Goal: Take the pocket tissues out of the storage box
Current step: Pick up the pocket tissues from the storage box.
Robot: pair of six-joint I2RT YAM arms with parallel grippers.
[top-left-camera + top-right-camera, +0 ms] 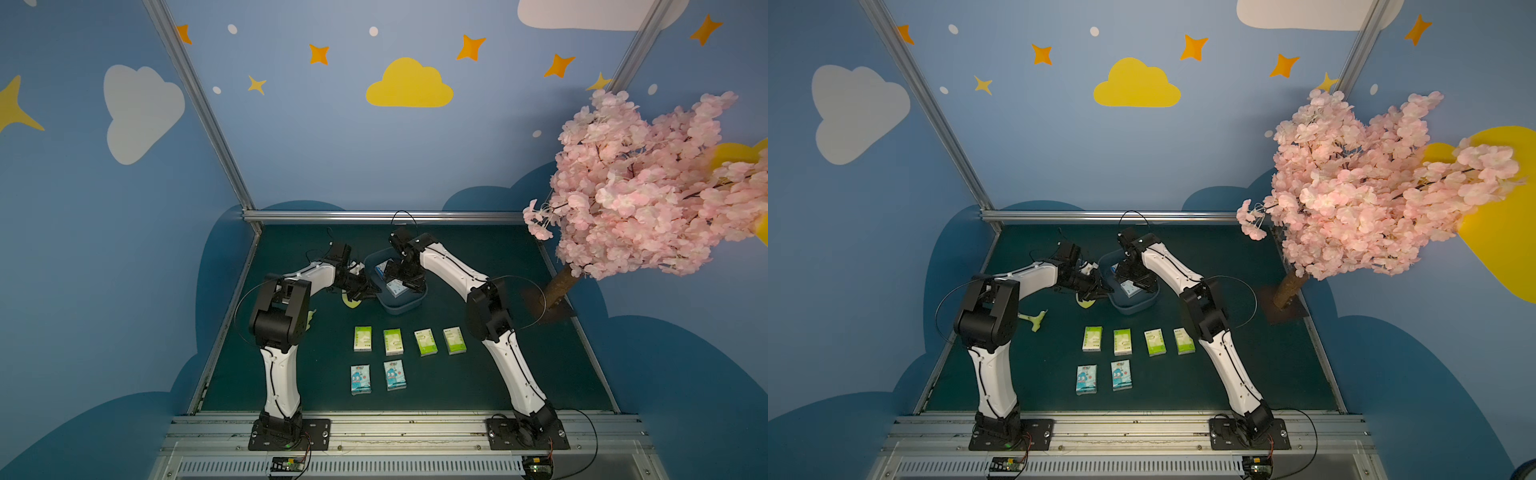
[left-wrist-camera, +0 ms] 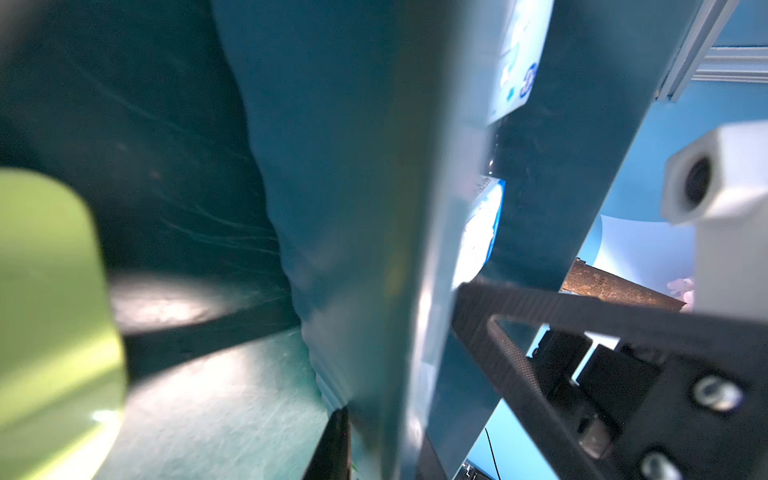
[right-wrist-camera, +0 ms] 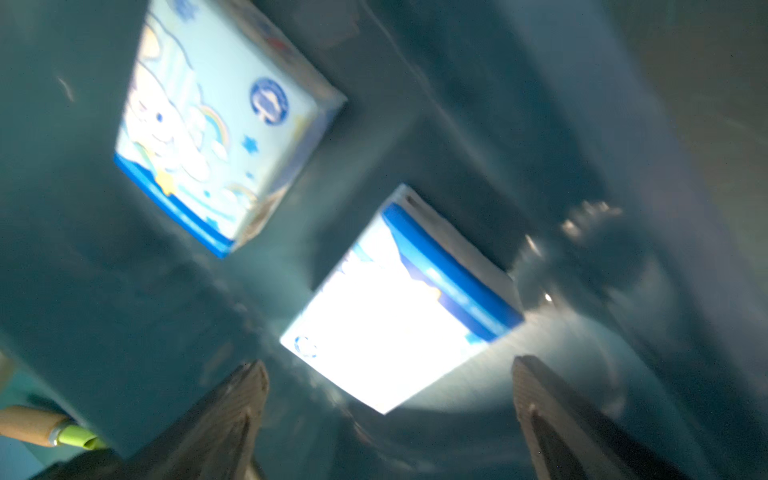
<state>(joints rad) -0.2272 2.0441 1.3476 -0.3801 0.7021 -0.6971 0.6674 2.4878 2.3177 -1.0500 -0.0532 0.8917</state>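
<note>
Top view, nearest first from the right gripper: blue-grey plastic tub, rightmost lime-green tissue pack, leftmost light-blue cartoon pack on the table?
1. Blue-grey plastic tub: right gripper inside it.
2. Rightmost lime-green tissue pack, far row.
3. Leftmost light-blue cartoon pack, front row.

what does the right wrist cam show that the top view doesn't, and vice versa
Only the right wrist view: the white cartoon figure and rainbow printed on a light-blue pack, and the open right gripper near a second pack. Only a top view: four green packs and two blue packs on the table. Both: the storage box holding two packs.
</note>
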